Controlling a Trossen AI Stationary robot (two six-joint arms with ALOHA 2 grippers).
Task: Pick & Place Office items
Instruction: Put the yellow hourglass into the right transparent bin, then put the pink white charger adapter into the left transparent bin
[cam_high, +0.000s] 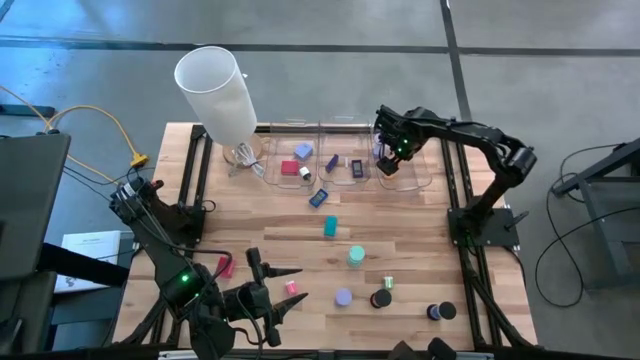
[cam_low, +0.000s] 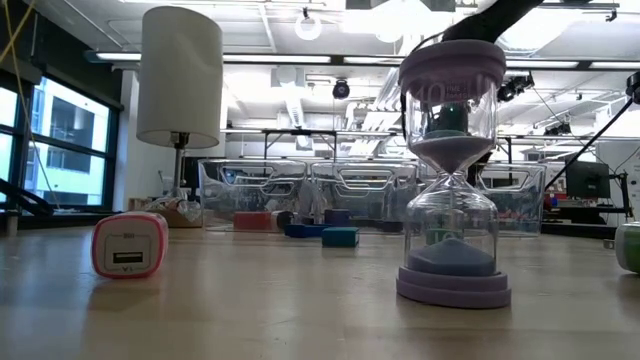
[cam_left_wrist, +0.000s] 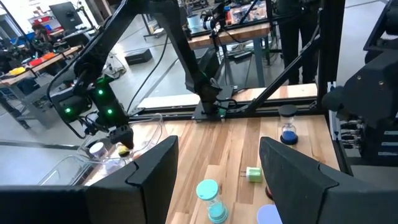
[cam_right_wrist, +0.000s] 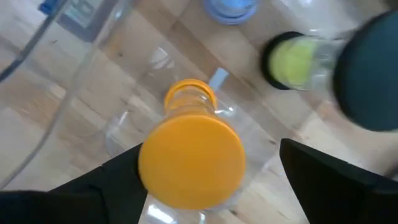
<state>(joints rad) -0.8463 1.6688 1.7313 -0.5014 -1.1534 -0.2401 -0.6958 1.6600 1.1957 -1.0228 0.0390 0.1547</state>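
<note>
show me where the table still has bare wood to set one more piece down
The widest bare patch is the left-centre wood, bordered by the white cylinder, the clear bins and the pink block. Another lies right of the teal block, below the bins. The front right is crowded with small hourglass timers; the right gripper hangs over the rightmost bin.

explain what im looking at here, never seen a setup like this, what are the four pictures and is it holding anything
Two robot arms work at a wooden table. One picture looks straight down, one looks level across the tabletop, and two come from cameras on the wrists. The right gripper hangs over the clear bins with its fingers open; an orange sand timer sits just below them, not gripped. The left gripper waits open at the near edge, holding nothing. Small sand timers and blocks lie scattered on the wood, such as a lavender timer and a pink block.
</note>
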